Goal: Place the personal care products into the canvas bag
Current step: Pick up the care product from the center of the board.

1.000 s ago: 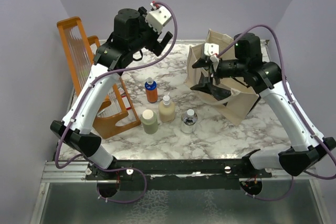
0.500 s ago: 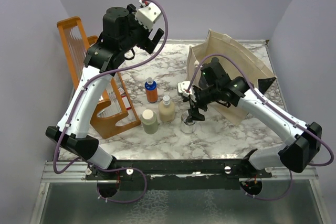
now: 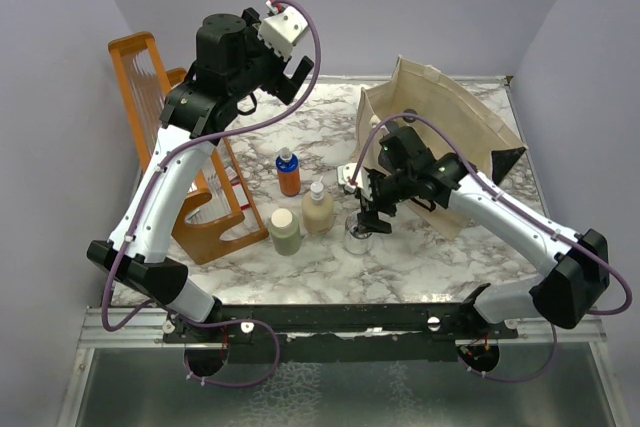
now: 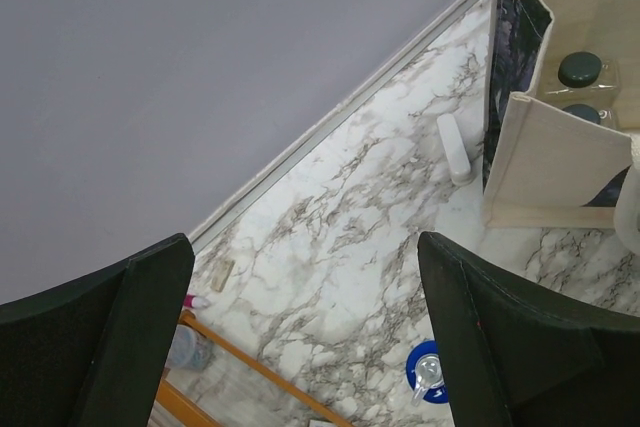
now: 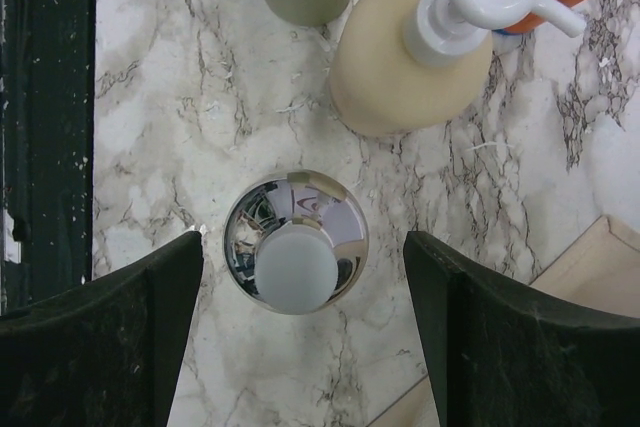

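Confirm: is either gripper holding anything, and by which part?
Nothing held. Right gripper open, straddling the squat silvery bottle, not touching; left gripper open in air.

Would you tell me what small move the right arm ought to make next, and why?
Probably lower the right gripper straight down and close on the silvery bottle: its open jaws stand either side of the bottle, above it, and the bottle sits outside the bag.

Standing on marbled bench (image 3: pixel 425 259): canvas bag (image 3: pixel 450 112), orange rack (image 3: pixel 213 235), orange bottle (image 3: pixel 289 177), beige pump bottle (image 3: pixel 318 212), olive-grey bottle (image 3: pixel 284 233), silvery bottle (image 3: pixel 357 243).
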### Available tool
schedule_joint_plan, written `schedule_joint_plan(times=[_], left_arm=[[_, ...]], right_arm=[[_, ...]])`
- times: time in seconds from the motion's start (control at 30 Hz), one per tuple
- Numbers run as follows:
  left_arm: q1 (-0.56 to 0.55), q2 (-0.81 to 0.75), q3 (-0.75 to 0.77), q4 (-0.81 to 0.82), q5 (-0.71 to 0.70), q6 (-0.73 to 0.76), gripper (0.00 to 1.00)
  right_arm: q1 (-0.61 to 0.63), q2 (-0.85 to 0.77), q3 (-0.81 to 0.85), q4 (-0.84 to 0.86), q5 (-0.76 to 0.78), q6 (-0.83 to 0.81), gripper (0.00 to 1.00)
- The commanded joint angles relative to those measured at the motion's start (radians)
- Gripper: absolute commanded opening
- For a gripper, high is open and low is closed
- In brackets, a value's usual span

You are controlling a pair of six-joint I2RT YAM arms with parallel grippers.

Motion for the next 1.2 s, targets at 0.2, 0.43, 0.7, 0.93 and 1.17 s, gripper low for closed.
schedule_joint_plan(times=[0.2,0.43,0.7,0.93,1.17], left_arm=[[0.003,-0.038,-0.006,-0.008,0.018,0.017,0.98],[0.013,-0.038,0.012,0.024,-0.089,-0.017,0.98],[0.088,-0.041,0.047,0.077,-0.218,-0.123,0.99],[0.157,-0.061,0.029,0.093,-0.228,-0.205,0.99],[0.178,-0.093,0.017,0.102,-0.127,-0.218,0.99]], right_arm=[[0.032,0.078,0.102,0.072,-0.029,0.035,0.79],[0.036,0.15,0.275,0.198,-0.062,0.2,0.78],[0.036,0.319,0.45,0.321,-0.021,0.326,0.79],[0.036,0.484,0.544,0.443,-0.048,0.386,0.78],[0.038,0.663,0.677,0.411,-0.066,0.365,0.74]])
